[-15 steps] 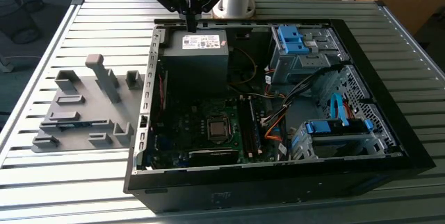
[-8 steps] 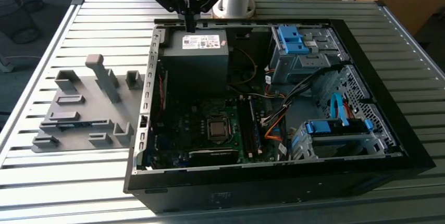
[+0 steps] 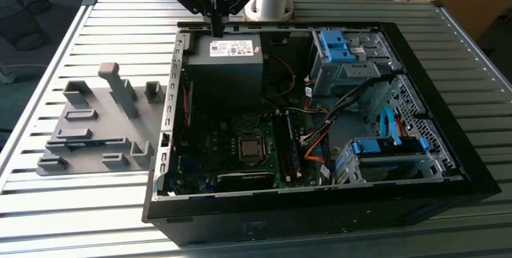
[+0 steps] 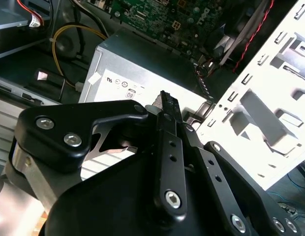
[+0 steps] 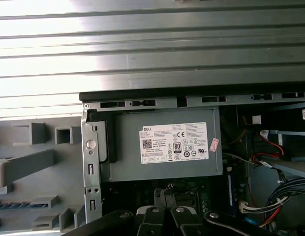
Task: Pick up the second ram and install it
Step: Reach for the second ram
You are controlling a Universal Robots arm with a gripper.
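Observation:
A thin dark stick that looks like the second ram [image 3: 84, 144] lies flat in a slot of the grey holder plate [image 3: 92, 162], on the exterior view's left of the open computer case [image 3: 320, 198]. In the first wrist view the same dark strip, the second ram [image 5: 17, 202], sits in its holder. My gripper [image 3: 217, 32] hangs over the back edge of the case, just above the grey power-supply box [image 3: 228, 51], far from the ram. Its fingers are shut with nothing between them in both wrist views, with the gripper [image 4: 165, 98] and gripper [image 5: 164, 192] above the power supply.
Inside the case lie the motherboard [image 3: 240, 150] with memory slots [image 3: 286, 150], orange and black cables [image 3: 316, 147] and blue drive cages [image 3: 388, 156]. Grey upright blocks [image 3: 120, 90] stand on the holder plate. Everything rests on a slatted metal table [image 3: 80, 222].

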